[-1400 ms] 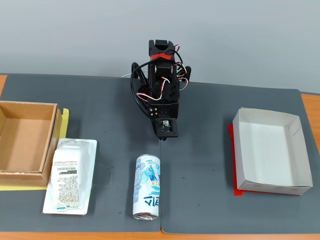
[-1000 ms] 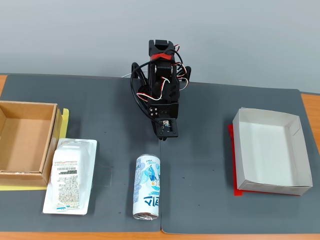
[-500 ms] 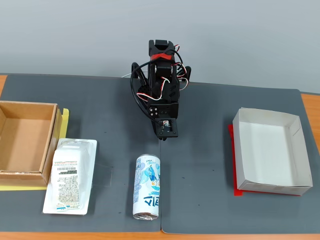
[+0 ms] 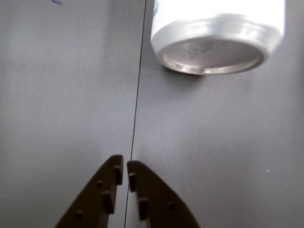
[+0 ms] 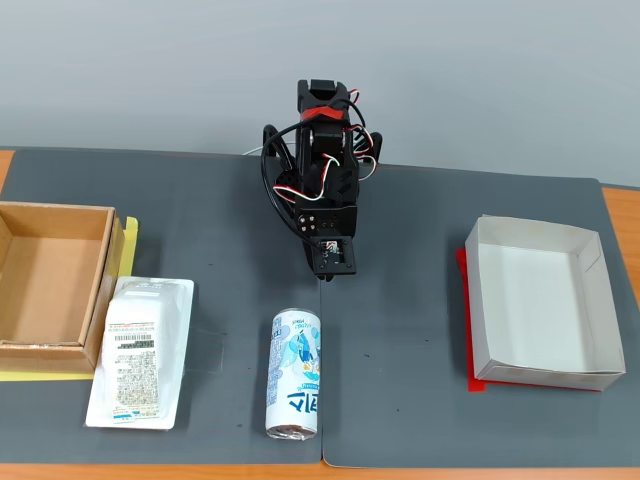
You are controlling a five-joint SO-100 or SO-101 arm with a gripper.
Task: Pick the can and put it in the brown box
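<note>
Slim tall white drink can (image 5: 294, 374) with light-blue cartoon artwork, blue lettering, silver ends: lying on side on dark grey mat (image 5: 420, 230), near front edge in fixed view. Long axis front-to-back; one silver end toward camera, other toward black arm (image 5: 322, 190). In wrist view, dished silver end (image 4: 212, 53) faces lens, well apart from gripper (image 4: 124, 170); fingertips nearly pressed together, pinching nothing. Square brown cardboard box (image 5: 50, 288) at far left. Flat white plastic-wrapped package (image 5: 140, 350) between. White paper tray (image 5: 541, 303) right.
</note>
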